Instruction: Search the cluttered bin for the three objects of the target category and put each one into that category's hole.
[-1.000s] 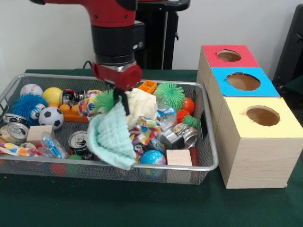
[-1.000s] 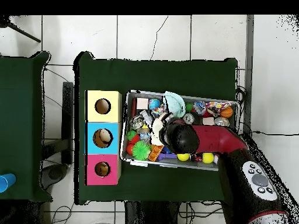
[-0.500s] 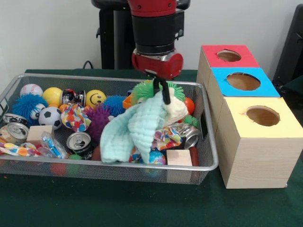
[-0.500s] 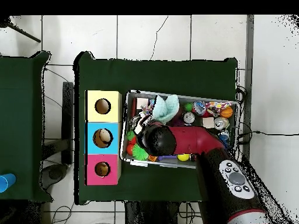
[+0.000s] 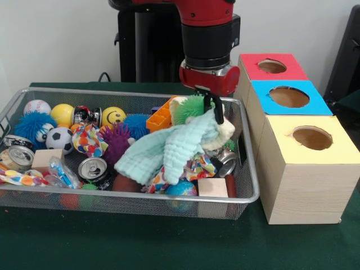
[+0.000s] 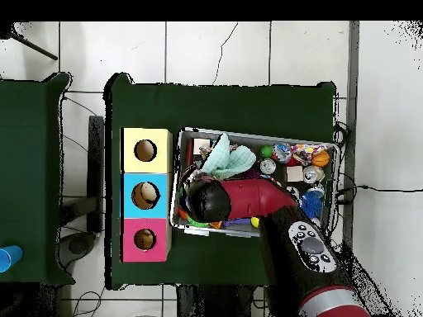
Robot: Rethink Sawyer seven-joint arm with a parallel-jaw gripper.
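Note:
The wire mesh bin (image 5: 112, 194) is full of mixed clutter. My gripper (image 5: 214, 110) hangs over the bin's right end, close to the red box (image 5: 250, 67), and is shut on a corner of a mint-green cloth (image 5: 169, 149). The cloth trails down to the left and drapes over the clutter. A cream cloth (image 5: 226, 133) bunches just under the gripper. In the overhead view the arm's head (image 6: 206, 198) hides the gripper, and the cloth (image 6: 225, 161) spreads beside it inside the bin (image 6: 256, 134).
Three boxes with round top holes stand beside the bin: red, blue (image 5: 264, 104) and yellow (image 5: 281, 152). The bin holds balls (image 5: 60, 139), spiky toys (image 5: 116, 143), drink cans (image 5: 93, 167), wooden blocks (image 5: 212, 187) and an orange plastic piece (image 5: 159, 119).
My gripper has carried the cloth's corner from the bin's middle to its right end, toward the boxes. The cloth now stretches out and uncovers the purple and blue spiky toys.

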